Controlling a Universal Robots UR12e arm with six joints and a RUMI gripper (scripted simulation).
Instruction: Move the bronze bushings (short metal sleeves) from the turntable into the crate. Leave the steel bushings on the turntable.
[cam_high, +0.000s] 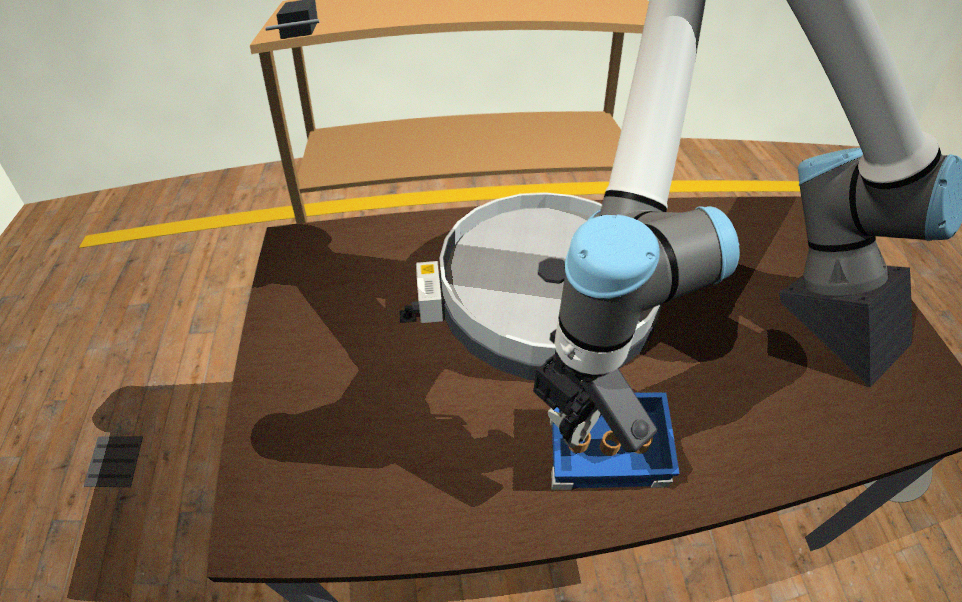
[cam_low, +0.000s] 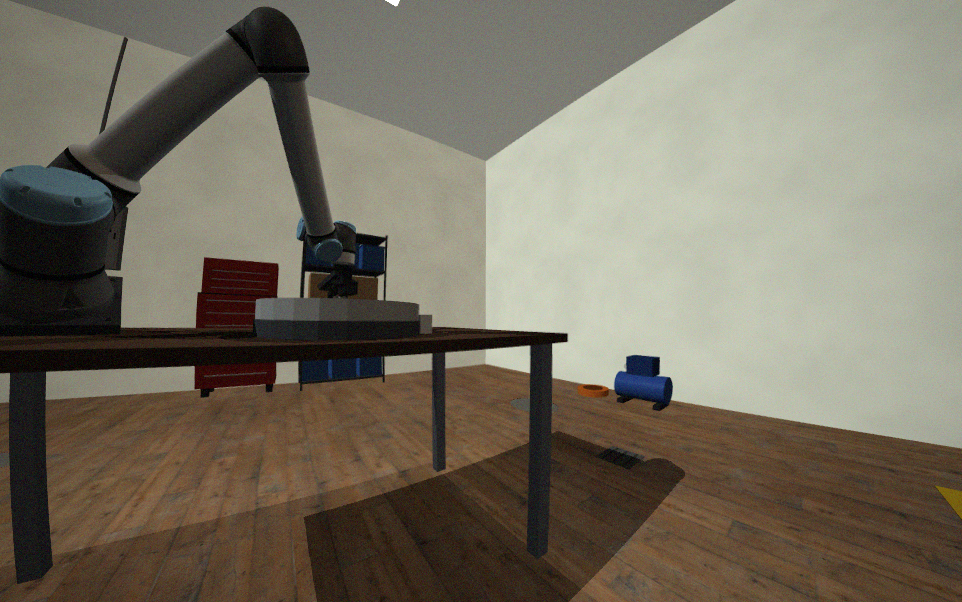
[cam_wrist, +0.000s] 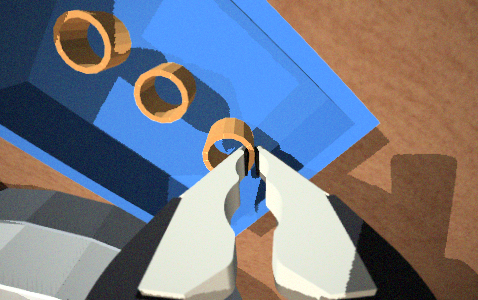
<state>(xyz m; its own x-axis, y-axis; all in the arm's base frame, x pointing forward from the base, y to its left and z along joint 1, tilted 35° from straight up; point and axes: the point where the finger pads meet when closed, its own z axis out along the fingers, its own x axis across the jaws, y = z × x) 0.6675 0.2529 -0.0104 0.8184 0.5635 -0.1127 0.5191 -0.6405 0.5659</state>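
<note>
My gripper (cam_wrist: 251, 148) is shut on the wall of a bronze bushing (cam_wrist: 229, 129) (cam_high: 585, 444), with one fingertip inside the ring, and holds it over the blue crate (cam_high: 617, 471) (cam_wrist: 336, 76). Its height above the crate floor is hard to tell. A second bronze bushing (cam_wrist: 185, 82) (cam_high: 610, 452) and a third bronze bushing (cam_wrist: 121, 37) lie in the crate, in a row leading away from the held one. The round grey turntable (cam_high: 489, 346) (cam_low: 336, 312) stands behind the crate. No steel bushing shows; the arm hides the turntable's right part in the top view.
A white box (cam_high: 430, 305) with a warning label stands against the turntable's left side. The arm's dark base (cam_high: 876, 340) is at the right of the table. White corner brackets hold the crate near the table's front edge. A wooden bench (cam_high: 454, 152) stands behind the table.
</note>
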